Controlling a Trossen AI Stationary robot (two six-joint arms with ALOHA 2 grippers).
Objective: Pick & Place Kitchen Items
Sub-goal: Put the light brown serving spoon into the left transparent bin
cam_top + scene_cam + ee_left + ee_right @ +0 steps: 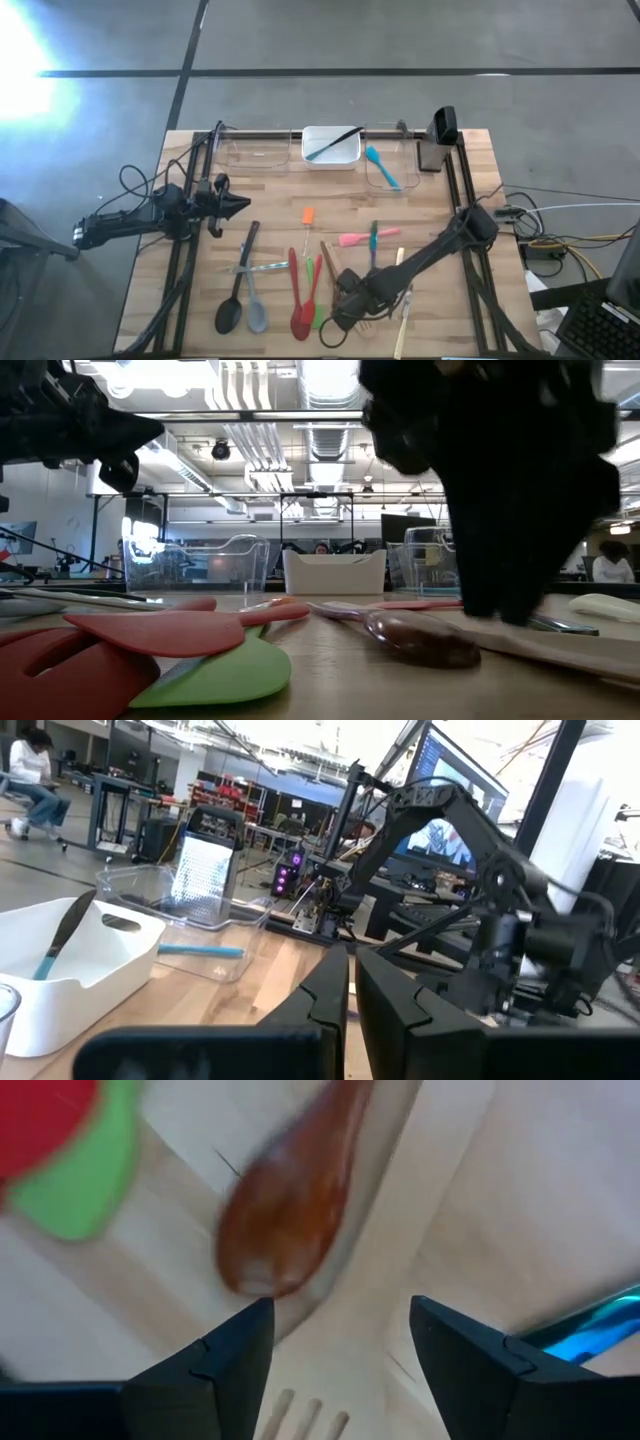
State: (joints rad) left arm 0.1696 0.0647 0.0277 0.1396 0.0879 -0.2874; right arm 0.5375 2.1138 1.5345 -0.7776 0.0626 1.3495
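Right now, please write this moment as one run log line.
right gripper: open, above wooden spoon | left gripper: shut, waiting left | blue spatula: in clear tub

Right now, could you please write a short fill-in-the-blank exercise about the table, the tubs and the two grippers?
1. The right gripper hovers over the brown wooden spoon with its jaws ____.
2. The white tub at the far edge holds one utensil with a ____ head.
3. The blue spatula lies inside a ____ tub.
4. The left gripper waits on the left side with its jaws ____.

Missing words: open; black; clear; shut
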